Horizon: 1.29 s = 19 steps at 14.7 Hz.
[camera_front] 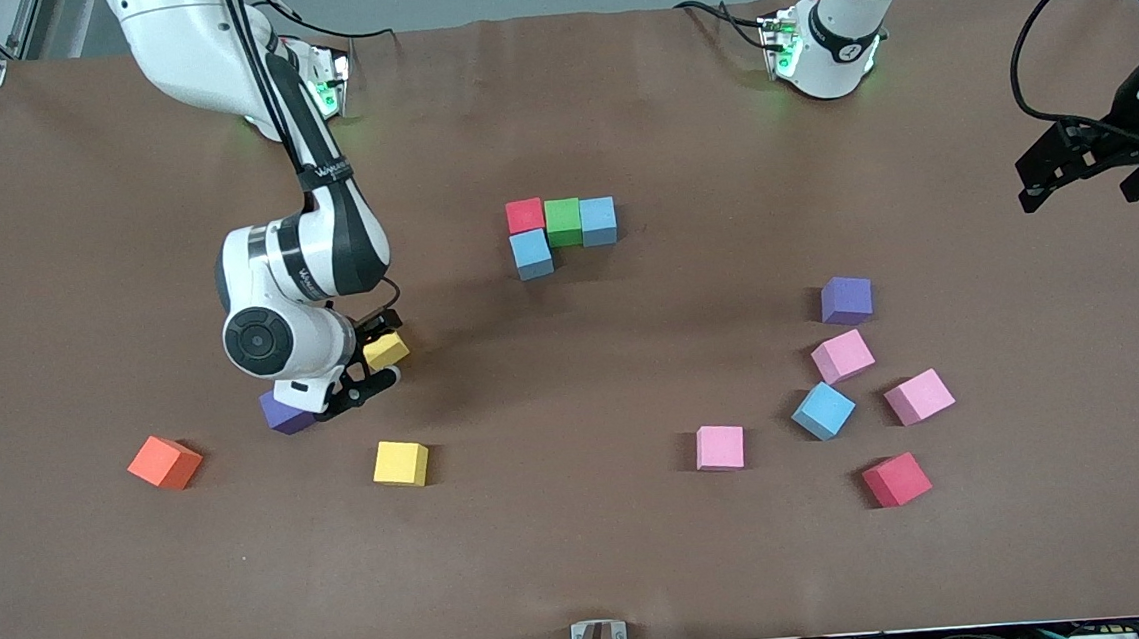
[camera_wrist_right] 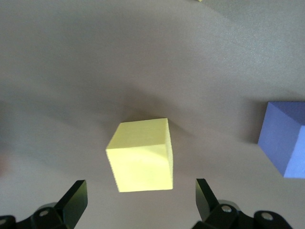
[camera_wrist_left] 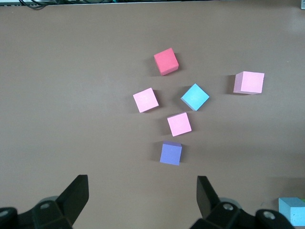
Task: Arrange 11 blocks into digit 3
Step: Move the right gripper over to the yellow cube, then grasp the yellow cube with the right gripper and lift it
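We see only four blocks joined so far: red [camera_front: 524,214], green [camera_front: 563,221] and two blue cubes [camera_front: 598,220]; the others lie scattered. Our right gripper [camera_front: 372,365] hovers with fingers spread over a yellow cube [camera_wrist_right: 140,155], while the left gripper [camera_front: 1080,166] waits, also released.

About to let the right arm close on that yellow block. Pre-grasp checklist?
1. Right gripper open: ok.
2. Yellow block centred between the fingers: ok in the right wrist view.
3. Fingers low enough to grip: not yet.
4. Purple block beside it, apart from the yellow block: ok.
5. Left gripper open, waiting above the left arm's end of the table: ok.
6. Started cluster, red block, green block and two blue, undisturbed: ok.
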Motion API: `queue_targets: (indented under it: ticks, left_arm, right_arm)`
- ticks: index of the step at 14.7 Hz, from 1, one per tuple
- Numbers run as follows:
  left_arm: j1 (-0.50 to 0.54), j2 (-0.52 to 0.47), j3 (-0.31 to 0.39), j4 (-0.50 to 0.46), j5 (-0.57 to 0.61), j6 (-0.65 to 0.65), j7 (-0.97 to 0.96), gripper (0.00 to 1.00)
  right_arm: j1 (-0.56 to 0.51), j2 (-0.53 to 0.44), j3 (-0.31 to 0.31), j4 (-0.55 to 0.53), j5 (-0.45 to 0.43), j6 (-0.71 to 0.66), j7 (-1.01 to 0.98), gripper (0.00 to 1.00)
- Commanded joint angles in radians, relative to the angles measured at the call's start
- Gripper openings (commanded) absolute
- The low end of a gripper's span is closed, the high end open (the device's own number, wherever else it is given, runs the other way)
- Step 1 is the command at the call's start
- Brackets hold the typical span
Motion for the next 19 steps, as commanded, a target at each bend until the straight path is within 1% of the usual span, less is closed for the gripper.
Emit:
queue_targets:
  ticks: [1,3,5,7,12,18,19]
  left_arm:
    - [-0.005,-0.001,0.000,0.006,-0.016,0.008,0.018,1.00]
    - [-0.005,-0.001,0.000,0.006,-0.030,0.008,0.019,1.00]
    - [-0.004,0.005,0.000,0.004,-0.031,0.008,0.019,1.00]
    - [-0.001,0.007,0.000,0.004,-0.031,0.005,0.019,1.00]
    - [0.004,0.006,0.000,0.004,-0.033,0.002,0.019,1.00]
    - [0.005,0.009,0.000,0.000,-0.033,0.003,0.016,1.00]
    - [0.008,0.010,0.000,0.000,-0.033,0.003,0.016,1.00]
  right_arm:
    - [-0.025,-0.045,0.024,-0.056,-0.026,0.025,-0.036,1.00]
    - [-0.026,-0.043,0.037,-0.062,-0.026,0.036,-0.036,1.00]
    - [-0.025,-0.043,0.042,-0.094,-0.026,0.078,-0.036,1.00]
    - [-0.026,-0.043,0.065,-0.120,-0.026,0.109,-0.036,1.00]
    - [-0.026,-0.043,0.067,-0.136,-0.026,0.119,-0.044,1.00]
    - [-0.037,-0.034,0.067,-0.136,-0.029,0.174,-0.070,1.00]
    - [-0.037,-0.031,0.067,-0.136,-0.029,0.175,-0.072,0.99]
